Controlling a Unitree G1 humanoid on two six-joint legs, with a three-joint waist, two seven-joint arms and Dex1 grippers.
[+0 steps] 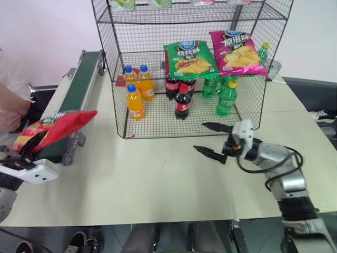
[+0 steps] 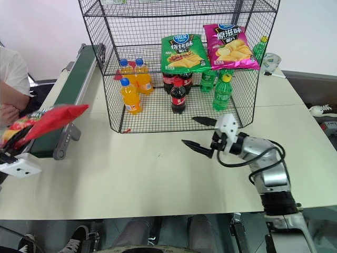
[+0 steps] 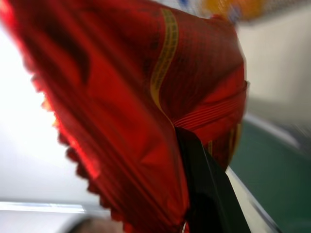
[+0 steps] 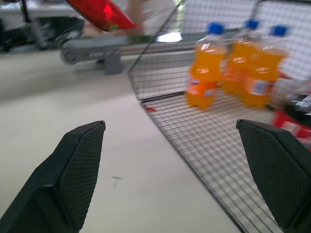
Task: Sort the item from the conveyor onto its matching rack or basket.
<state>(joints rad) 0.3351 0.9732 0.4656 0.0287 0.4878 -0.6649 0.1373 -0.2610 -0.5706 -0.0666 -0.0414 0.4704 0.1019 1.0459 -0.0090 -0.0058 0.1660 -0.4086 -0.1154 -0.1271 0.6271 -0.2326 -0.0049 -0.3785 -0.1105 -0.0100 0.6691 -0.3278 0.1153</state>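
The table is wide and pale, with a big bare stretch across its near half. The rack sits toward the far edge, black wire mesh rising in tiers. Along the left edge runs the conveyor, dark green belt in its grey frame, its near end close to the table's near-left corner.

On the rack's middle shelf lie a green chip bag and a pink chip bag. Below them stand orange soda bottles, cola bottles and green bottles, crowding the lowest tier.

And there's the red chip bag, up in the air over the conveyor's near end, pinched tight in the left gripper; one black finger presses against the foil, and the bag hides the rest.

The right gripper hangs over the table in front of the rack's lowest tier, jaws wide apart, nothing between them.

A person's arm is cut off at the left edge.
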